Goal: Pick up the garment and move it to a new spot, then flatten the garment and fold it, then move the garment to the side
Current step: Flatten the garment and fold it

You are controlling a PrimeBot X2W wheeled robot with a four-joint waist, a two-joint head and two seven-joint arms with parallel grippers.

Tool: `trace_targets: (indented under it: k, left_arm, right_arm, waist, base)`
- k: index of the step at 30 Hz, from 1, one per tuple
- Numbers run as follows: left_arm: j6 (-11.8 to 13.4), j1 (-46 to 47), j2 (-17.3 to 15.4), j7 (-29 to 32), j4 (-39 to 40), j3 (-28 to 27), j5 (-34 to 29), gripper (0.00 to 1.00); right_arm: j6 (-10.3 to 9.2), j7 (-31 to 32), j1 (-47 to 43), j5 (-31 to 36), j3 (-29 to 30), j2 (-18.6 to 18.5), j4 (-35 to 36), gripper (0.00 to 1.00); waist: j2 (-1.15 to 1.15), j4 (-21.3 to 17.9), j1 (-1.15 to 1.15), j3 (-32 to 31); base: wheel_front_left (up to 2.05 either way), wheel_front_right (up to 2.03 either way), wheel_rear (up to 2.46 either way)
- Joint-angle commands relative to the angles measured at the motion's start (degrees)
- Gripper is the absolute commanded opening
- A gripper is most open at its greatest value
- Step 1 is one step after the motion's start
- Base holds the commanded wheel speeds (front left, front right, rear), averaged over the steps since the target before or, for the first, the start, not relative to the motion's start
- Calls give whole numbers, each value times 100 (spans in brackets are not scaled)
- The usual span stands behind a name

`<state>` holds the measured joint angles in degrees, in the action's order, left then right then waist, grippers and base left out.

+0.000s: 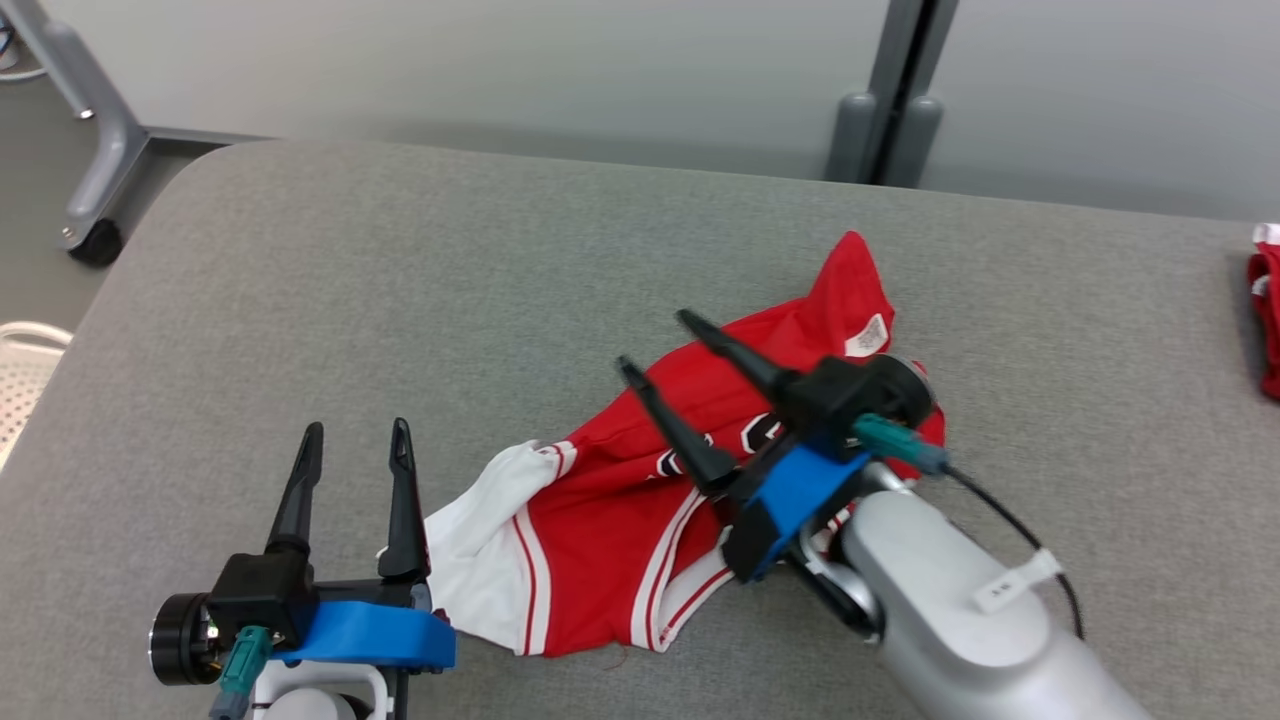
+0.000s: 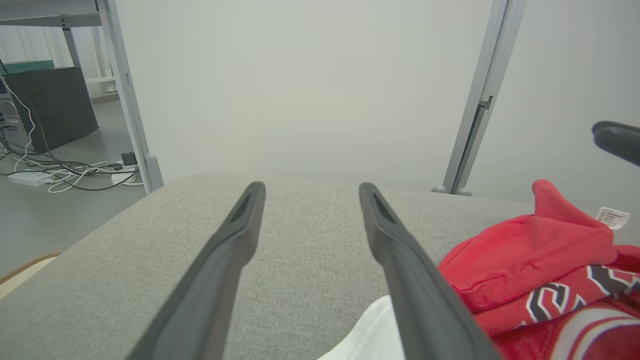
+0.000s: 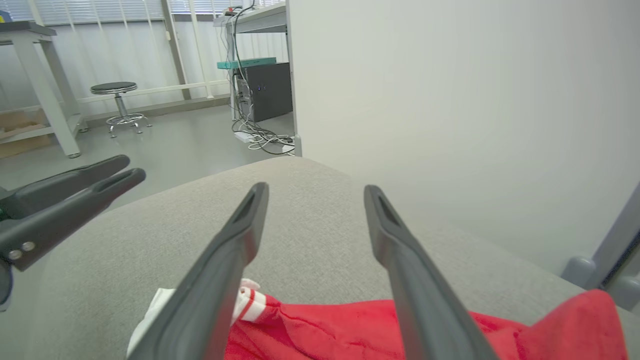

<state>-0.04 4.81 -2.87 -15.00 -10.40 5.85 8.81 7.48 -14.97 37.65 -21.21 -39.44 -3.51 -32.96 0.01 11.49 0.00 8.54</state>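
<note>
A red garment point(image 1: 610, 510) with white trim and a white sleeve lies crumpled on the grey padded table point(image 1: 400, 300), right of centre. My right gripper point(image 1: 655, 345) hovers over it, open, fingers pointing up-left, nothing between them. My left gripper point(image 1: 355, 440) stands open at the lower left, its right finger beside the white sleeve, holding nothing. In the left wrist view the garment point(image 2: 540, 260) bunches at the right of my open left gripper point(image 2: 310, 192). In the right wrist view the garment point(image 3: 350, 325) lies under my open right gripper point(image 3: 315, 192).
Another red cloth point(image 1: 1265, 310) lies at the table's far right edge. A white perforated basket point(image 1: 20, 370) sits off the left edge. A grey wall and post point(image 1: 895, 90) stand behind the table; a wheeled frame leg point(image 1: 95, 170) is at the far left.
</note>
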Motion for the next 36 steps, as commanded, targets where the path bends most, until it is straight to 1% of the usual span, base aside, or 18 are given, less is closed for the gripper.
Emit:
trace_targets:
  k: [1,9,12,13,15,21,25,26,30,36]
  left_arm:
    - [-37,-15,-2,-24,25,-86,-60,100]
    - [-83,-101,-1,-24,55,-236,-182,100]
    - [-90,-136,-1,-24,65,-278,-192,100]
    - [-90,-136,-1,-24,65,-278,-192,100]
    - [-98,-159,-1,-24,68,-302,-211,100]
    - [-136,-221,-1,-24,80,-447,-283,100]
    - [-158,-271,-1,-24,82,-523,-335,100]
    - [-172,-286,-1,-24,82,-555,-335,100]
    - [-154,-290,-1,-24,58,-572,-366,100]
    - [-186,-263,-1,-24,-76,-585,-437,100]
  right_arm:
    - [3,-26,-221,172,320,-156,169,100]
    - [3,-26,-1181,671,1718,-667,1056,100]
    - [3,-25,-1604,772,2203,-751,1388,100]
    - [3,-25,-1604,772,2203,-751,1388,100]
    - [3,-23,-1916,859,2540,-769,1613,100]
    - [3,-24,-2843,1038,3384,-640,2129,100]
    - [3,-24,-3360,1154,3792,-407,2462,100]
    - [3,-24,-3583,1209,3943,-287,2607,100]
    - [3,-24,-3864,1250,4099,-118,2737,100]
    - [3,-24,-3916,1297,4091,-28,2732,100]
  waist:
    - [-1,-157,0,-73]
    - [-1,-484,0,-130]
    - [-1,-558,0,-148]
    - [-1,-558,0,-148]
    - [-1,-594,0,-163]
    - [-1,-694,0,-221]
    - [-1,-737,0,-245]
    - [-1,-747,0,-246]
    - [-1,-769,0,-236]
    - [-1,-801,0,-210]
  base:
    - [0,0,0]
    - [0,0,0]
    - [0,0,0]
    - [0,0,0]
    - [0,0,0]
    - [0,0,0]
    - [0,0,0]
    - [0,0,0]
    - [0,0,0]
    - [0,0,0]
